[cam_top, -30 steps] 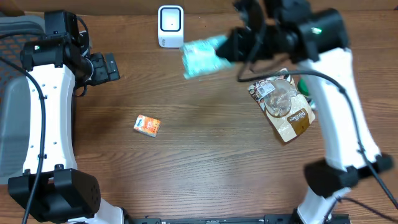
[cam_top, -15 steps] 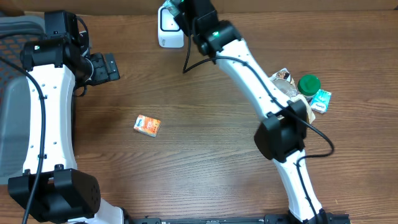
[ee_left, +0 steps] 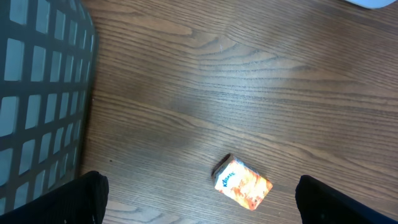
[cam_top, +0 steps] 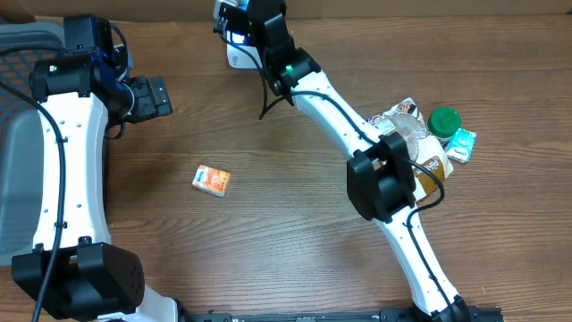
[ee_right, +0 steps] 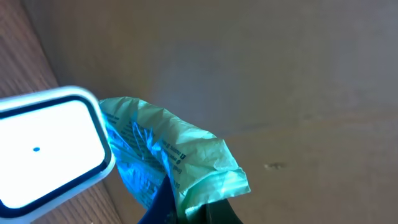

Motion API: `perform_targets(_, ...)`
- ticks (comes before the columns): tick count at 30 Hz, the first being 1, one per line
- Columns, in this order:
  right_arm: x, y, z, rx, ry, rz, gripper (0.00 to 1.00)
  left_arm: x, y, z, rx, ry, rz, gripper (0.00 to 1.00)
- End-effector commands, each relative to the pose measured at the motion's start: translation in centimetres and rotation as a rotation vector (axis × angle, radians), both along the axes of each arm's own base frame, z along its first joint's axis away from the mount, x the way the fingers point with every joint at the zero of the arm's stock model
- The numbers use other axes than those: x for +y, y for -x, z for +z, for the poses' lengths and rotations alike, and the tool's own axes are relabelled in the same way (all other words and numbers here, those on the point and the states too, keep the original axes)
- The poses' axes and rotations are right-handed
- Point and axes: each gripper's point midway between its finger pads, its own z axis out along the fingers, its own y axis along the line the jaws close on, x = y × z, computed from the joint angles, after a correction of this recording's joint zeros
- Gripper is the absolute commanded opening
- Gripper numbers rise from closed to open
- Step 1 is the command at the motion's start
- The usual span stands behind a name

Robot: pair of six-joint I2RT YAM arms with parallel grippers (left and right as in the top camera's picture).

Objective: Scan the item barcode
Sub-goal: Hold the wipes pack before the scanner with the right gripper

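Tabletop (cam_top: 268, 241) of brown wood carries everything. A grey mesh basket (cam_top: 12, 134) sits at its left edge, close beside the left arm (cam_top: 67, 161).

The right arm (cam_top: 340, 116) reaches diagonally from the near right corner to the far edge, and its elbow crosses over a brown pouch (cam_top: 427, 170), hiding part of it. Touching the pouch on the far right are a green-lidded jar (cam_top: 444, 121) and a small teal pack (cam_top: 461, 143).

At the far edge stands the white scanner (cam_top: 241, 54), and from overhead the right tool (cam_top: 246, 16) covers its top. The right tool is clamped shut on a crumpled teal packet (ee_right: 168, 155). In the right wrist view the packet is held up just beside the scanner's face, with black print showing on the side nearest the scanner. Whether that print is the barcode is hard to say at this angle. Overhead, the packet is almost wholly hidden by the tool.

The left tool (cam_top: 152, 96) hangs over the left part of the tabletop, fingers spread fully apart and holding nothing.

An orange tissue pack (cam_top: 212, 181) lies alone, well apart from both tools.
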Motion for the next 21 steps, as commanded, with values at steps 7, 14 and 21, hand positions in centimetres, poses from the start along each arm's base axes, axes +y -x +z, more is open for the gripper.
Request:
perform_targets(7,0.2,-0.4,1.1,-0.092,0.131,0.017,0.04,0.1,-0.2,0.0,0.000,-0.009,0.004,1.00)
perform_targets(14,0.3,-0.4,1.1,-0.091,0.121,0.022,0.04,0.1,-0.2,0.0,0.000,-0.009,0.004,1.00)
perform_targets(21,1.0,0.0,3.4,-0.118,-0.016,0.017,0.04,0.1,-0.2,0.0,0.000,-0.009,0.004,1.00)
